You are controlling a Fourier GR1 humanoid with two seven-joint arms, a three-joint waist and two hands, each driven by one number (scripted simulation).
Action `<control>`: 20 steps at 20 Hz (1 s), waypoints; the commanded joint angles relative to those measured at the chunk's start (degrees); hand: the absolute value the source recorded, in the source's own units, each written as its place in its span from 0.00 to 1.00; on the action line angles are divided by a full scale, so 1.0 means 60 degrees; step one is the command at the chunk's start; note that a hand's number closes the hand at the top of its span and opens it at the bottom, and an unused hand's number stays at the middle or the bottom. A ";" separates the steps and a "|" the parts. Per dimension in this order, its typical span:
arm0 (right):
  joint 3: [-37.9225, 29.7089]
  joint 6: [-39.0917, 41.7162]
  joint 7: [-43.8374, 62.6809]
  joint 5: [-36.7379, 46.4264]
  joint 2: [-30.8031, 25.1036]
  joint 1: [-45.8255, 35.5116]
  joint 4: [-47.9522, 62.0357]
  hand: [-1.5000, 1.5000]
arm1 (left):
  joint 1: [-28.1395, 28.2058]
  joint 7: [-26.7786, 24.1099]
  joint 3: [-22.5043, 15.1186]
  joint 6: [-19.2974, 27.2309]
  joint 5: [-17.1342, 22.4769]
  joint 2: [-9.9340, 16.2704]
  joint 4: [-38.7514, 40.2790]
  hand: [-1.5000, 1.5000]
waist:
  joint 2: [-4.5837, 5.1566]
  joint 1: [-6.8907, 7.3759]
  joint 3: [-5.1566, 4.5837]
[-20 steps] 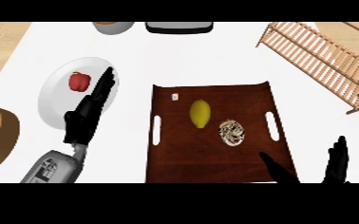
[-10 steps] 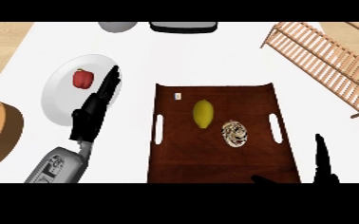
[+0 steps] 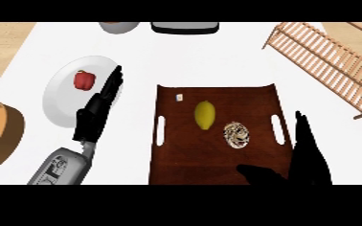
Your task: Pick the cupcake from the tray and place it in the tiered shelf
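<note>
Cupcake (image 3: 237,134) sits on the brown tray (image 3: 212,165), right of centre, just beside the yellow lemon (image 3: 204,114) but not touching it; nothing is holding it. My right hand (image 3: 305,158) is over the tray's lower right corner, fingers straight and pointing up the frame, thumb (image 3: 260,173) splayed left across the tray floor. It's released, grasping nothing, and stands apart from the cupcake. I read that as a pre-grasp pose: thumb spread wide so the cupcake can go between thumb and fingers once I move the hand up and left. The tray's right handle slot (image 3: 278,129) lies between the fingers and the cupcake, so I'd come in from above rather than slide along the floor. The lemon is close on the far side, which argues for closing from the near side to avoid knocking it. Left hand (image 3: 97,110) is open too, fingers straight, lying over the right edge of the white plate (image 3: 60,100) that carries the red pepper (image 3: 84,80); looks parked, not part of this step. Tiered shelf (image 3: 318,57), the slatted wooden rack, is at upper right, well apart from the tray, so the carry goes up and right. There's also a small white item (image 3: 179,96) near the tray's top left corner; can't tell what it is.
</note>
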 commanded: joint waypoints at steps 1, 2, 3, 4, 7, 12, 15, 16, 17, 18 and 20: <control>0.0322 0.1653 0.2469 0.0984 0.1084 -0.1433 0.0076 0.00 | 0.0060 -0.0220 0.0215 -0.0003 -0.0025 -0.0184 0.0297 0.50 | -0.0016 -0.0081 0.0019; 0.0586 0.1594 0.2855 0.1286 0.1099 -0.1589 -0.0099 0.00 | 0.0366 -0.0438 0.0145 -0.0172 -0.0032 -0.0069 0.0064 0.50 | -0.0034 -0.0065 0.0018; 0.0739 0.1682 0.2856 0.1294 0.1108 -0.1591 -0.0004 0.00 | 0.0258 -0.0088 -0.0023 0.0084 -0.0293 -0.0206 0.0013 0.50 | -0.0039 -0.0096 0.0026; 0.0802 0.1253 0.2751 0.1441 0.1115 -0.1898 0.0771 0.00 | -0.0160 -0.0270 0.0470 -0.0331 0.0064 -0.0065 0.0548 0.50 | -0.0008 -0.0110 0.0024; 0.0872 0.1571 0.3055 0.1564 0.1129 -0.1992 0.0742 0.00 | 0.0090 0.0390 0.0439 -0.0420 0.0124 0.0204 -0.0422 0.50 | -0.0050 -0.0060 0.0033; 0.0731 0.1151 0.2749 0.1644 0.1137 -0.1701 0.0910 0.00 | 0.0207 -0.0082 0.0725 -0.0498 -0.0002 0.0163 0.0048 0.50 | -0.0038 -0.0152 0.0035; 0.0798 0.1031 0.3168 0.1328 0.1139 -0.2354 0.1236 0.00 | 0.0222 -0.0016 0.0302 -0.0253 -0.0341 -0.0295 0.0081 0.50 | -0.0036 -0.0106 0.0031; 0.0381 0.0991 0.2842 0.1222 0.1139 -0.2412 0.1484 0.00 | 0.0122 0.0258 0.0500 -0.0343 -0.0265 -0.0057 -0.0348 0.50 | -0.0039 -0.0089 0.0041; 0.0609 0.1012 0.3169 0.1135 0.1139 -0.2723 0.1633 0.00 | 0.0453 -0.0176 0.0409 -0.0397 -0.0296 -0.0185 0.0024 0.50 | -0.0026 -0.0060 0.0032; 0.0337 0.0906 0.3170 0.0989 0.1139 -0.3012 0.1901 0.00 | -0.0300 0.0431 0.0510 -0.0279 -0.0373 -0.0196 0.0113 0.50 | -0.0010 -0.0094 0.0036; 0.0298 0.0640 0.2845 0.1095 0.1140 -0.2587 0.2129 0.00 | 0.0288 0.0087 0.0495 -0.0426 -0.0308 -0.0167 -0.0152 0.50 | -0.0026 -0.0090 0.0039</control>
